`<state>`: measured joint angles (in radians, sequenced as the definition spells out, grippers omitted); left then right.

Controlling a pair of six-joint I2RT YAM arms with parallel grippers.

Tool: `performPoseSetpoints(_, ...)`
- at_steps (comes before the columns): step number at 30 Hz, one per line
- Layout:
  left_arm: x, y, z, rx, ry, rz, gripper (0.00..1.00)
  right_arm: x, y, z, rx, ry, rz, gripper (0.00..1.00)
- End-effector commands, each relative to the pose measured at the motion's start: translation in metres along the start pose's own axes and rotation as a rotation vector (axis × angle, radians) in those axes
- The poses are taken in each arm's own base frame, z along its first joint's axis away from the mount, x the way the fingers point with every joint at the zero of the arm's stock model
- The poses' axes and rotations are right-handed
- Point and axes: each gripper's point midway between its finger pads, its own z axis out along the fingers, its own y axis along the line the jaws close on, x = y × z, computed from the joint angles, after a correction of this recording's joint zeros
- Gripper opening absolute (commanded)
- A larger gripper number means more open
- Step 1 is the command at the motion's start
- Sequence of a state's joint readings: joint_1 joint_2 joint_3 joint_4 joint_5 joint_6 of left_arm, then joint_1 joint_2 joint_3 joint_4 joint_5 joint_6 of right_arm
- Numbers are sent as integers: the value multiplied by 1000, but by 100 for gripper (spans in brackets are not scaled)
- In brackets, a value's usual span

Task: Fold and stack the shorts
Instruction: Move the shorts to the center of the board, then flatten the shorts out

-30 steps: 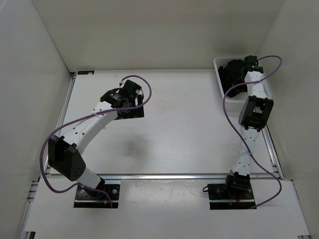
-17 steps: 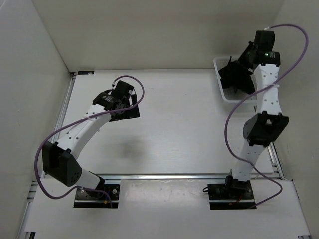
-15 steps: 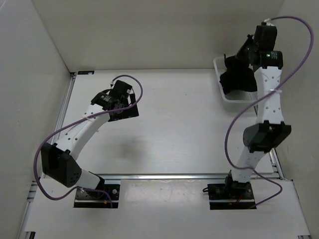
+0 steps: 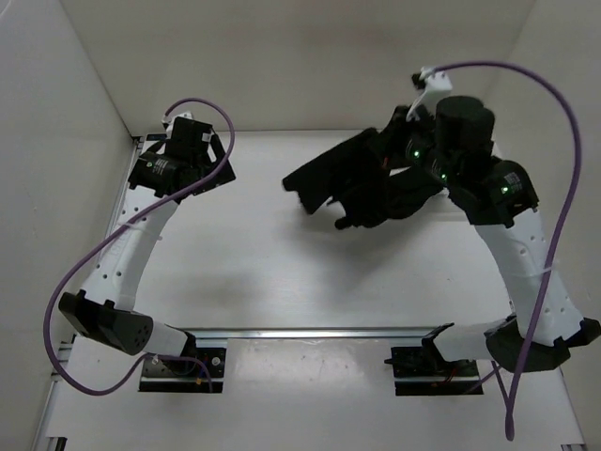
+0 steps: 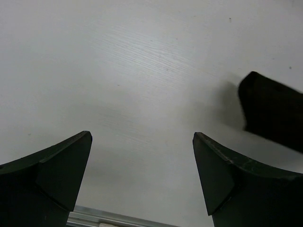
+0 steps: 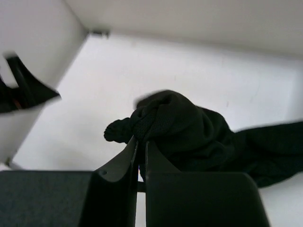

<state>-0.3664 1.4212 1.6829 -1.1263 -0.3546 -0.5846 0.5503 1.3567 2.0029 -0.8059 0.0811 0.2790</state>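
Grip at one bunched edge: the shorts (image 4: pixel 362 188) are held over the far middle of the table (image 4: pixel 282 272).
A gathered fold is clamped by the right gripper (image 6: pixel 141 144), likely so the cloth can be drawn out flat for folding. The left gripper (image 5: pixel 142 136) is spread wide and empty, apparently posted to receive the loose end. The long axis is laid across the table, loose end pointed toward the left gripper.
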Motion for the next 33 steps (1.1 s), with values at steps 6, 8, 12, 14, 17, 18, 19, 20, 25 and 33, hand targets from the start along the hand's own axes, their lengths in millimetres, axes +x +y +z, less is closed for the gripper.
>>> performPoseSetpoints(6,12,15,-10,64,46,-39,100,162,-60,37,218,397,65,100)
performPoseSetpoints(8,27,8,-4,106,103,-24,100,171,-72,29,267,429,60,100)
performPoseSetpoints(12,58,-23,5,205,189,30,96,191,-81,10,335,429,81,94)
performPoseSetpoints(14,81,-54,7,323,256,66,87,201,-83,-3,344,429,110,61)
performPoseSetpoints(17,115,-96,10,400,344,161,79,247,-89,-19,379,503,198,20)
performPoseSetpoints(18,131,-106,21,388,391,195,79,279,-88,-25,371,583,232,18)
performPoseSetpoints(19,146,-121,18,407,418,241,80,291,-84,-30,367,605,287,18)
performPoseSetpoints(20,147,-135,20,426,415,255,83,308,-82,-34,368,651,322,24)
performPoseSetpoints(25,179,-182,54,453,513,294,100,369,-67,-44,333,759,532,95)
performPoseSetpoints(33,213,-231,83,544,626,344,100,399,-89,-44,421,749,692,96)
